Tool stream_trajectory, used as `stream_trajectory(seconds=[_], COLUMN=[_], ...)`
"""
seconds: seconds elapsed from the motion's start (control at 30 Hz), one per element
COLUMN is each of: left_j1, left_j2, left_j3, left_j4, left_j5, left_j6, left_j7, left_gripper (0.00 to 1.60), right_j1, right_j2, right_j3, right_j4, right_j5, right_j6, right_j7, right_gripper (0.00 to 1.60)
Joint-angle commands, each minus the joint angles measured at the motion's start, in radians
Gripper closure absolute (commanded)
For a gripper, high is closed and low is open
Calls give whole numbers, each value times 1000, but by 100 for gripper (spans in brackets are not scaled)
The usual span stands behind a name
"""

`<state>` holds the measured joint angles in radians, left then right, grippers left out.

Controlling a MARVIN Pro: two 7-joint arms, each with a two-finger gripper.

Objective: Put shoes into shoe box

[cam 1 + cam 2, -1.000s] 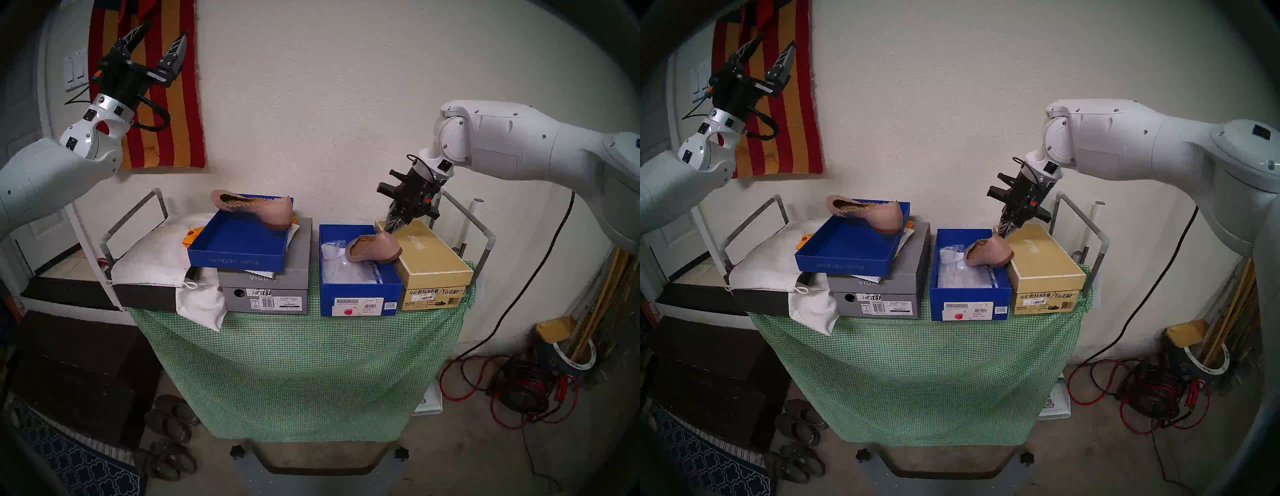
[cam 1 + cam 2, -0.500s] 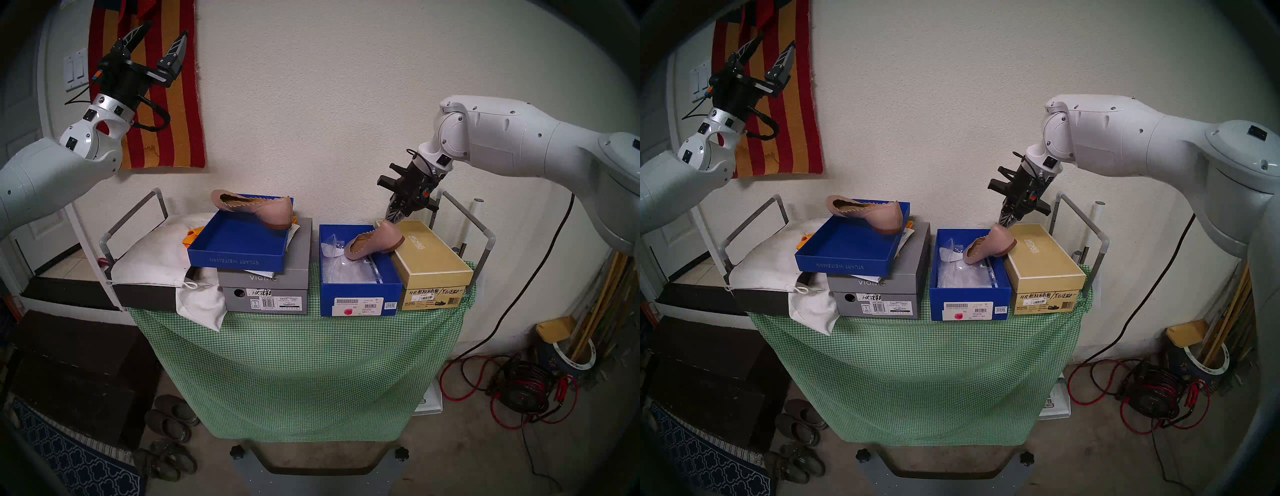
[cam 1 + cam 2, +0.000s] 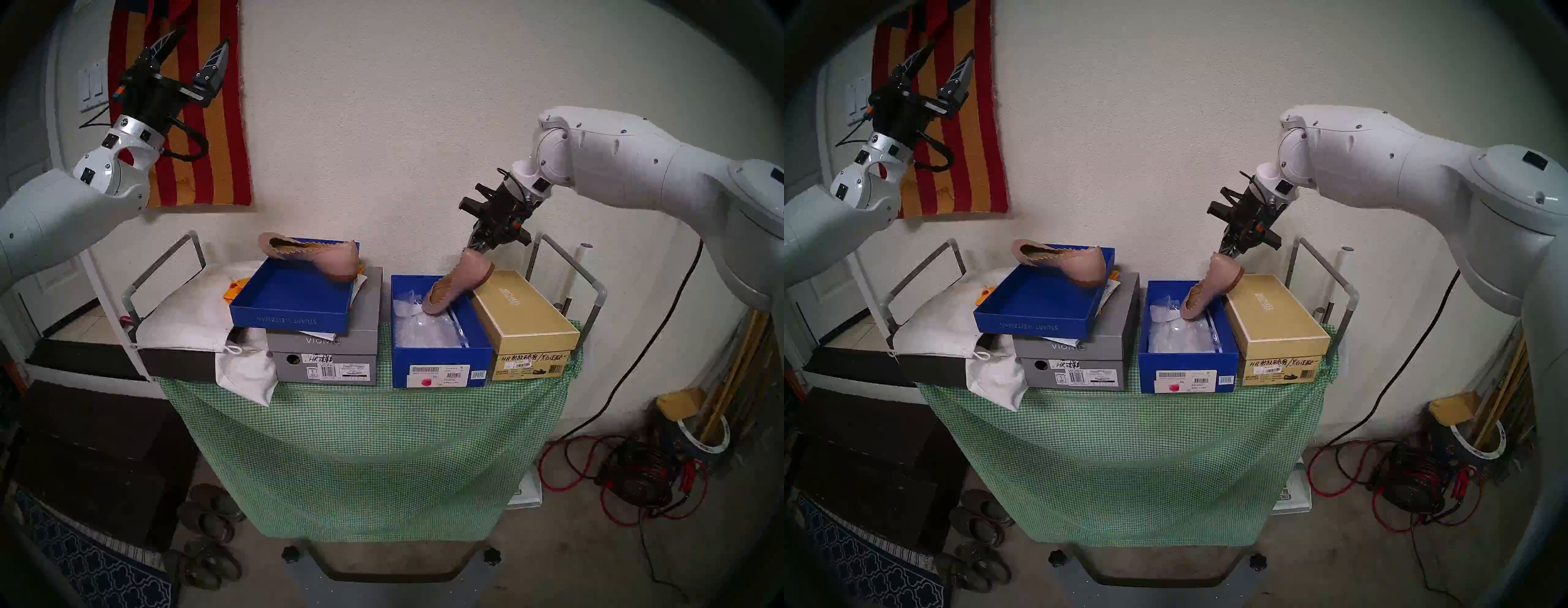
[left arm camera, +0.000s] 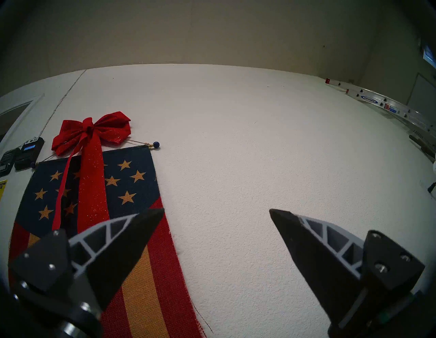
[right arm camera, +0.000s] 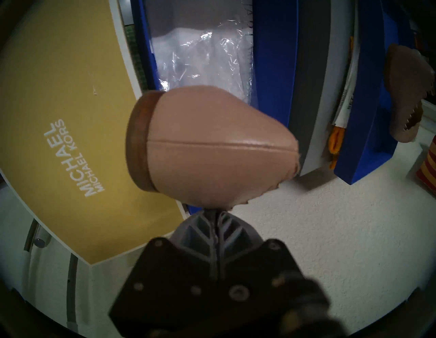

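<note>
Overhead, right gripper (image 3: pixel 476 248) pinching pink shoe (image 3: pixel 456 283) heel, toe in blue box (image 3: pixel 441 358), left gripper (image 3: pixel 196 40) spread wide, empty

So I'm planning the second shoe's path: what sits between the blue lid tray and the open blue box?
The grey box's lid, with white paper and something orange sticking out from under the lid tray, then a narrow gap to the blue box; head views.

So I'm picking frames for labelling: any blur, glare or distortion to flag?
Head views: sharp, fisheye-bent, dark rim. Left wrist view: sharp, only wall and flag. Right wrist view: gripper body soft, plastic wrap glaring, held shoe filling the centre.
</note>
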<state>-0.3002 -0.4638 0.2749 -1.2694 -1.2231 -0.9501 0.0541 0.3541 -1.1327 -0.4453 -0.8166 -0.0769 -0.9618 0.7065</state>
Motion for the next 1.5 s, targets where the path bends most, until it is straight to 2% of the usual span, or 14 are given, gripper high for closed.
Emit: stream_trajectory(seconds=[0.0,0.13,0.43,0.47,0.5,0.6,0.67,0.73,0.8,0.83,0.87,0.9,1.27,1.47], left_j1=[-2,-2,-2,-2,-2,-3,-3,-3,-3,-3,-3,-3,-3,-3], left_j2=[-2,-2,-2,-2,-2,-2,-2,-2,-2,-2,-2,-2,-2,-2], left_j3=[-1,-1,-1,-1,-1,-1,-1,-1,-1,-1,0,0,0,0], left_j4=[2,3,2,2,2,2,2,2,2,2,2,2,1,1], left_j5=[-1,-1,-1,-1,-1,-1,-1,-1,-1,-1,-1,-1,-1,-1], left_j6=[0,0,0,0,0,0,0,0,0,0,0,0,0,0], left_j7=[-3,-3,-2,-2,-2,-2,-2,-2,-2,-2,-2,-2,-1,-1], left_gripper=[0,0,0,0,0,0,0,0,0,0,0,0,0,0], right_j1=[9,17,1,-2,-6,-9,-15,-20,-23,-25,-27,-30,-84,-132], right_j2=[-10,-7,46,51,59,71,88,105,122,129,140,151,280,346], right_j3=[5,2,-1,0,3,-1,6,15,30,37,48,57,189,173], right_j4=[13,15,-37,-44,-50,-68,-85,-99,-107,-108,-109,-112,-123,-159], right_j5=[-30,-42,36,44,63,78,73,65,45,41,34,24,-37,-86], right_j6=[2,2,2,2,2,2,2,2,2,2,2,2,2,2], right_j7=[-46,-62,-61,-63,-66,-67,-90,-118,-158,-176,-200,-224,-421,-504], right_gripper=[160,160,160,151,128,124,104,99,82,43,28,0,0,0])
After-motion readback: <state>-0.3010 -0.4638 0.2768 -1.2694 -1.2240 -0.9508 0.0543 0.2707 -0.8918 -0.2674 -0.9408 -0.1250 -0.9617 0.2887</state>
